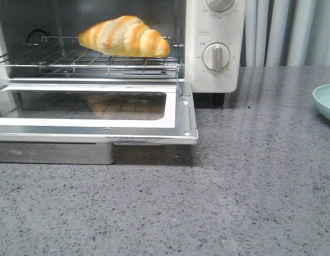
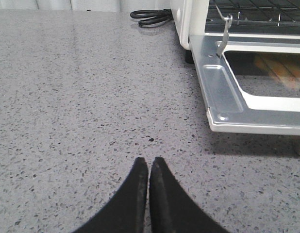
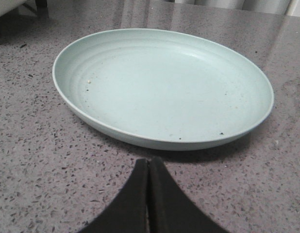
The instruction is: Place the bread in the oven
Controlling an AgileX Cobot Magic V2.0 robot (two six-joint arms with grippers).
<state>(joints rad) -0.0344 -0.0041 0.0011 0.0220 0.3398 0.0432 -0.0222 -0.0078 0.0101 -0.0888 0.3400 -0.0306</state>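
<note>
Both claws are pressed together, empty: left gripper [image 2: 148, 167] low beside the oven [image 2: 247, 104] door, right gripper [image 3: 149, 167] before the pale plate [image 3: 162, 87]. Bread [image 1: 125, 36] rests on the rack; only the door seems left.

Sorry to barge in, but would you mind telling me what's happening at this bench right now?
Nothing is being held at this moment. The bread lies on the wire rack inside the oven, whose door is folded down open. The left gripper is shut over bare countertop beside the door. The right gripper is shut in front of an empty pale green plate.
</note>
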